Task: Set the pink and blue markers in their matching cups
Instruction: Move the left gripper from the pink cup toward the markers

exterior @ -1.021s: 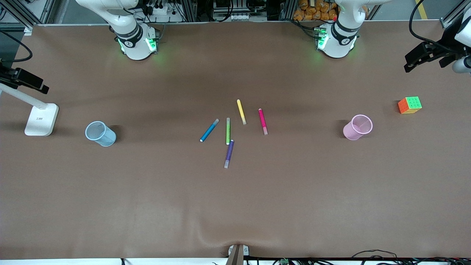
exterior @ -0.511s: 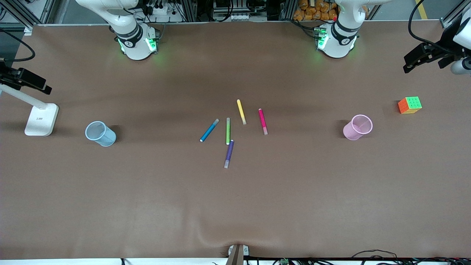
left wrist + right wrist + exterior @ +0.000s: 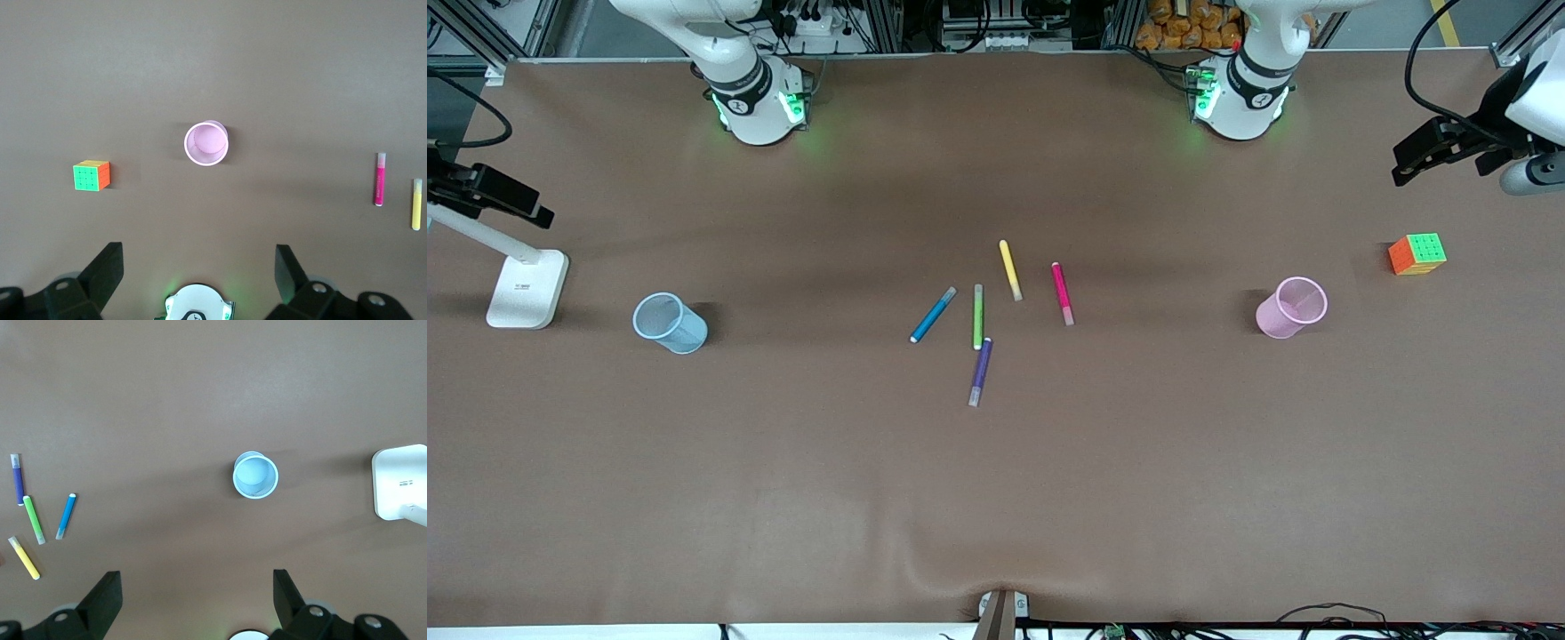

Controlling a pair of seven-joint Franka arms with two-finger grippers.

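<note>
The brown table (image 3: 783, 462) held my pink marker (image 3: 1062, 293) and blue marker (image 3: 933, 315); my left gripper (image 3: 200, 270) and right gripper (image 3: 197, 590) were spread wide, their fingertips in view.

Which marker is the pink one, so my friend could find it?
Five slim markers lie on the brown table, midway between the light blue cup and the light pink cup. The magenta-pink marker lies nearest the pink cup, beside the yellow marker, and is the only pink one.

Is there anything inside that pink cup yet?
No. The pink cup is empty: the left wrist view looks straight in at its bare bottom. The pink marker lies on the table.
</note>
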